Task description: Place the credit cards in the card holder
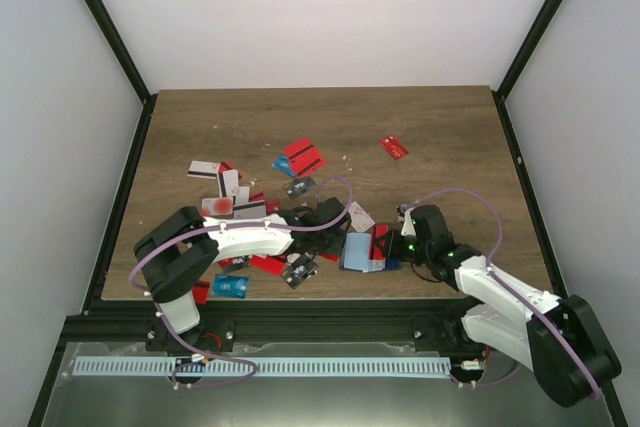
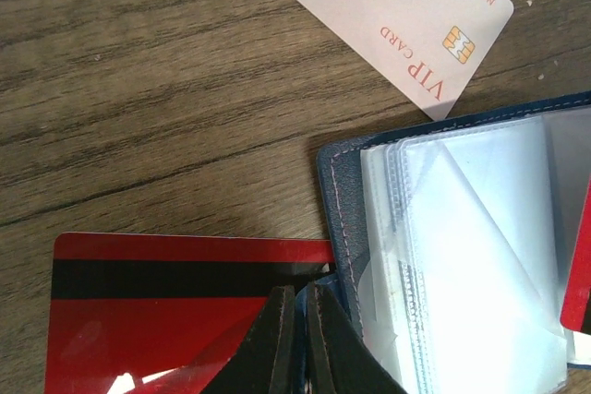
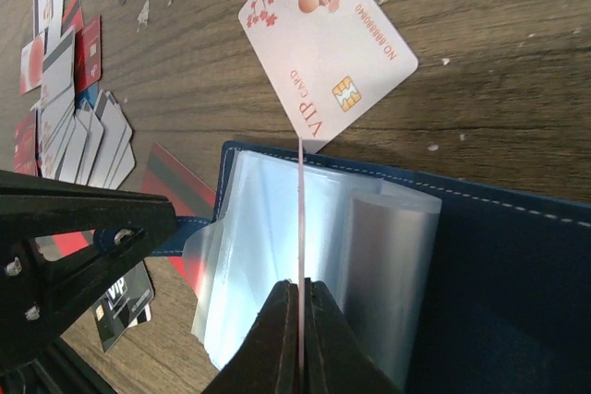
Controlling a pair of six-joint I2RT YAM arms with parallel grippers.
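Lying beside card holder (image 2: 338, 193), white card (image 2: 388, 6) reads "VIP CARD"

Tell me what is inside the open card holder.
The card holder contains clear plastic sleeves, fanned open. The right gripper holds a thin card edge-on over them. The top sleeves look empty; whatever lies beneath the stack is covered.

You find open passage over the far surface (image 1: 320, 117); credit cards (image 1: 303, 158) and the card holder (image 1: 358, 252) crowd the near middle.

Both arms (image 1: 250, 237): white shells, blk joints, purple cables (image 1: 470, 194), blk fingers (image 2: 272, 343).
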